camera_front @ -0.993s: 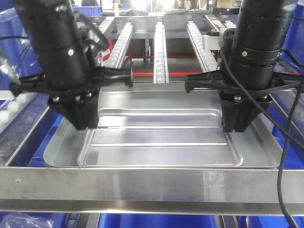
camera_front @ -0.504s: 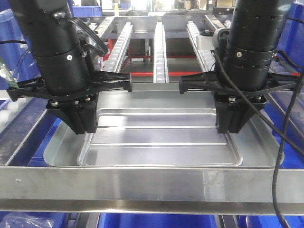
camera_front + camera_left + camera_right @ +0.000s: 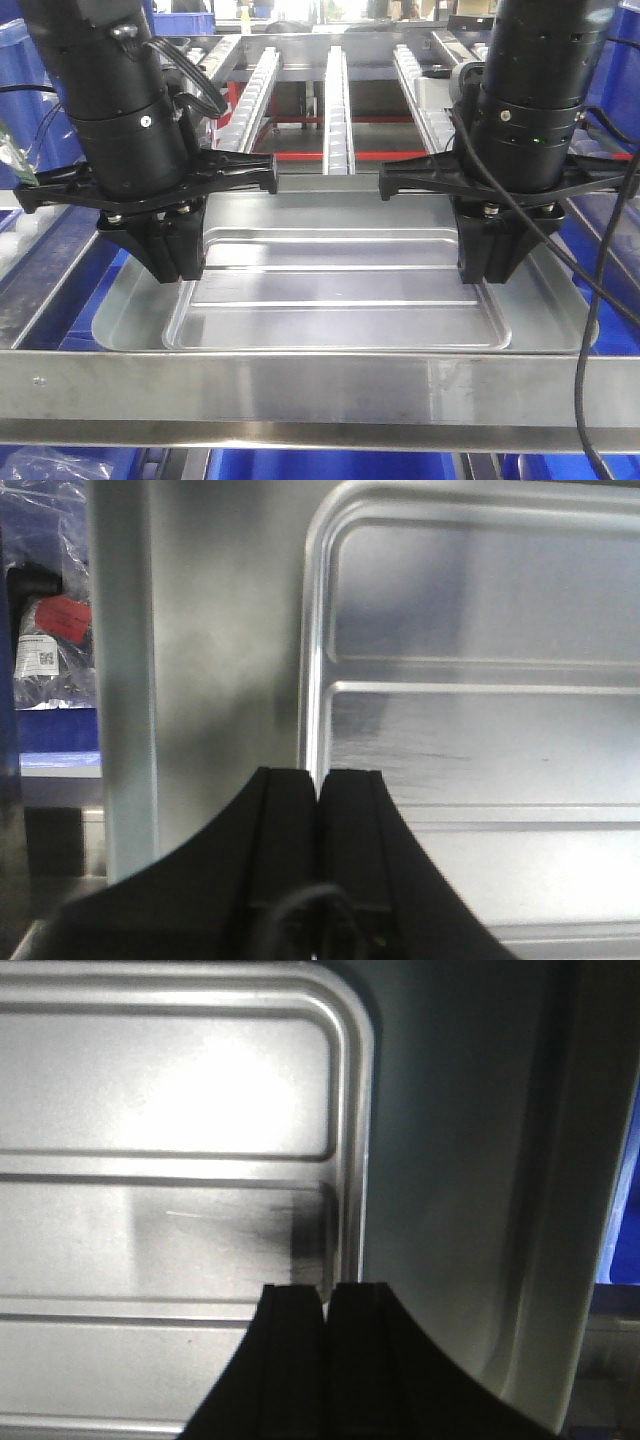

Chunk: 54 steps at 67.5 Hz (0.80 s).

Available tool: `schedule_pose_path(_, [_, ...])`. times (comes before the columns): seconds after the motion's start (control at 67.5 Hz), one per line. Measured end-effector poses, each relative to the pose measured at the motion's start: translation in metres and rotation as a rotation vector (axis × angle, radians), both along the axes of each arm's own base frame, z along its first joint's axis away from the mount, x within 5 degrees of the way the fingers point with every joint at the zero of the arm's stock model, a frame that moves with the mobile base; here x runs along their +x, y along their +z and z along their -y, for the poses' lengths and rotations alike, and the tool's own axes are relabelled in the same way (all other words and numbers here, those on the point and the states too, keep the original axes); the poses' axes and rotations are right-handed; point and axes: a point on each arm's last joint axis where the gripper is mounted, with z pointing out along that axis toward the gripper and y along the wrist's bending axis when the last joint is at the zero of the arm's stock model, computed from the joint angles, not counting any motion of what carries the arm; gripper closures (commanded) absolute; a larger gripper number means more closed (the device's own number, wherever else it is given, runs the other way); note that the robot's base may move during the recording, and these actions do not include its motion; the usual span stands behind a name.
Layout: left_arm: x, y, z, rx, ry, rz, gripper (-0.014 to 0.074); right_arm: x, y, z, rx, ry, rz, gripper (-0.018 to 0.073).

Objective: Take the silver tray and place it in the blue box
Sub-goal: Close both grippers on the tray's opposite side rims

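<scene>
Both pinched nearly shut: left gripper (image 3: 318,776) and right gripper (image 3: 328,1291) are seemingly still empty at opposite thin rims of the shallow ribbed silver metal tray (image 3: 340,285), which looks light, stiff, slippery.

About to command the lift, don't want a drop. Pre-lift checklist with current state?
1. Left gripper on the silver tray: not yet, fingers shut empty at its left rim.
2. Right gripper on the tray: not yet, shut empty at its right rim.
3. Grippers opposite and level: ok, both at the short ends, similar height.
4. Tray free of the larger pan it lies in: cannot tell, the underside is hidden.
5. Right arm's cable clear: cannot tell, it hangs in front of the pan's corner and the front rail.
6. Blue box open: cannot tell, only a blue strip shows below the rail.
</scene>
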Motion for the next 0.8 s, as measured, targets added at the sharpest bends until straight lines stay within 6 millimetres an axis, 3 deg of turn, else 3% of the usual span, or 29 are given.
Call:
schedule_pose_path(0.237, [0.0000,0.0000,0.0000,0.000,0.000,0.000,0.0688,0.0019,0.0001,0.0034,0.002,-0.011,0.004,0.0233])
schedule_pose_path(0.43, [-0.0002,-0.0001,-0.0003,0.004,0.000,-0.002,0.0678,0.0039,0.0001,0.0077,0.002,-0.024,0.004,0.0211])
schedule_pose_path(0.504, [-0.0008,-0.0005,-0.0009,0.011,0.001,-0.010,0.0592,0.0039,0.0001,0.0077,0.002,-0.024,0.004,0.0209])
schedule_pose_path(0.652, [-0.0016,-0.0010,-0.0024,0.029,0.000,-0.019,0.0316,0.0040,-0.0007,0.0076,0.001,-0.024,0.001,0.0183])
schedule_pose_path(0.712, [-0.0016,-0.0010,-0.0024,0.029,0.000,-0.018,0.0283,0.0042,-0.0016,0.0075,0.000,-0.024,-0.001,0.0172])
schedule_pose_path(0.801, [-0.0016,-0.0010,-0.0024,0.029,0.000,-0.018,0.0309,0.0046,-0.0034,0.0073,-0.002,-0.024,-0.005,0.0165])
